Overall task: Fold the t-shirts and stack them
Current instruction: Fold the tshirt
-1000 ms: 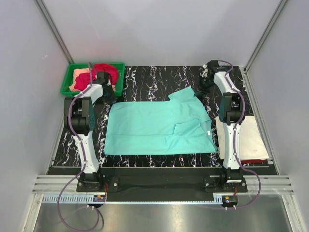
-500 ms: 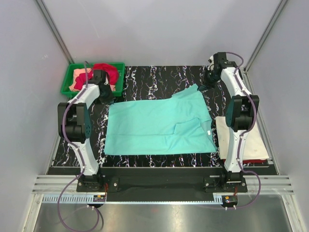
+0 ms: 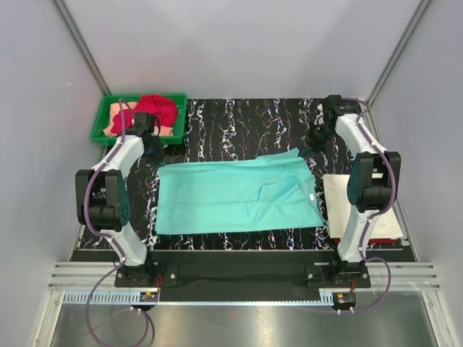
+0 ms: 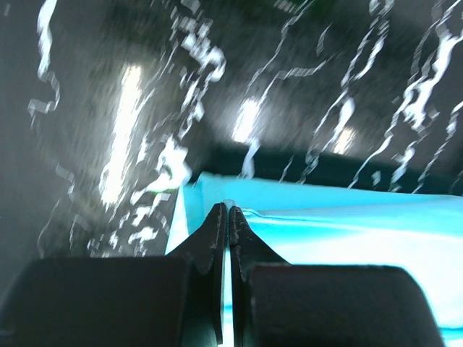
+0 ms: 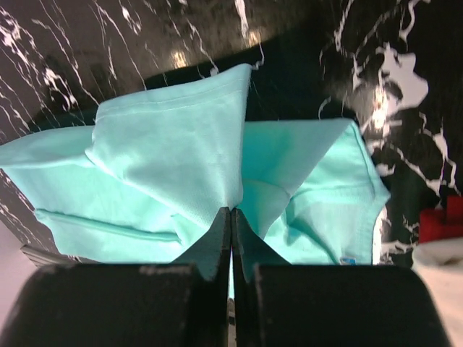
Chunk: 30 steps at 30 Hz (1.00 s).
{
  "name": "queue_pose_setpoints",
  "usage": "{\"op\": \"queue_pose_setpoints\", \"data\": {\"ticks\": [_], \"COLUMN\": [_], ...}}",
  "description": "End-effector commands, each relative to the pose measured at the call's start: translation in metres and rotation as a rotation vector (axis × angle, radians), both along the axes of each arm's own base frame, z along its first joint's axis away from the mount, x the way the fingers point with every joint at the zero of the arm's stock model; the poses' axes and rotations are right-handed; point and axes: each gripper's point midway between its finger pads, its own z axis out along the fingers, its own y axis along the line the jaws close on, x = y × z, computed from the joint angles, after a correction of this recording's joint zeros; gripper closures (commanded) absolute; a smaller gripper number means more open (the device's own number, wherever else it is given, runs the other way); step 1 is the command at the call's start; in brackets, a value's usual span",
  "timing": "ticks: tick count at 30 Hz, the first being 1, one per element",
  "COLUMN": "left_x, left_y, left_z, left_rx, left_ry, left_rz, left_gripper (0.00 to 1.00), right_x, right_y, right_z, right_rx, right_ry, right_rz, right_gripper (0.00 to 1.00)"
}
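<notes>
Two pincers have drawn the shirt's far edge into a straight, taut line since a second ago, so the fold is likely under way. The rigid green plastic tray holds a crumpled red t-shirt and a peach one; the left gripper is pinched tight on the mint-teal t-shirt at its far left corner; the soft matte cloth lies mid-table on the glossy black marbled table; the right gripper is clamped on bunched folds at the far right; beside it, a cream-white t-shirt lies flat and folded.

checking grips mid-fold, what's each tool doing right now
Left tool: closed, holding the mint-teal t-shirt by its edge.
Right tool: closed, holding the same t-shirt.
</notes>
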Motion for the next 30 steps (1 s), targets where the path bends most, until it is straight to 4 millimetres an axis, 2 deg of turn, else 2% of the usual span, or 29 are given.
{"op": "queue_pose_setpoints", "data": {"ticks": [1, 9, 11, 18, 30], "left_x": [-0.012, -0.035, -0.045, -0.067, -0.077], "left_y": [0.011, 0.012, 0.018, 0.018, 0.015], "left_z": [0.015, 0.009, 0.004, -0.015, -0.039], "left_rx": [0.043, 0.040, 0.069, 0.062, 0.049], "left_ry": [-0.022, 0.000, 0.030, 0.085, 0.152], "left_rz": [0.040, 0.072, 0.098, 0.136, 0.147], "left_gripper": [1.00, 1.00, 1.00, 1.00, 1.00], "right_x": [-0.013, -0.039, -0.045, -0.073, -0.081], "right_y": [0.000, -0.012, -0.011, -0.011, -0.015], "right_z": [0.032, 0.026, 0.025, 0.009, -0.022], "right_rx": [0.002, -0.034, -0.027, -0.022, -0.042], "right_ry": [-0.069, -0.050, -0.035, 0.007, 0.068], "right_rz": [0.008, 0.005, 0.005, 0.003, 0.004], "right_gripper": [1.00, 1.00, 1.00, 1.00, 1.00]}}
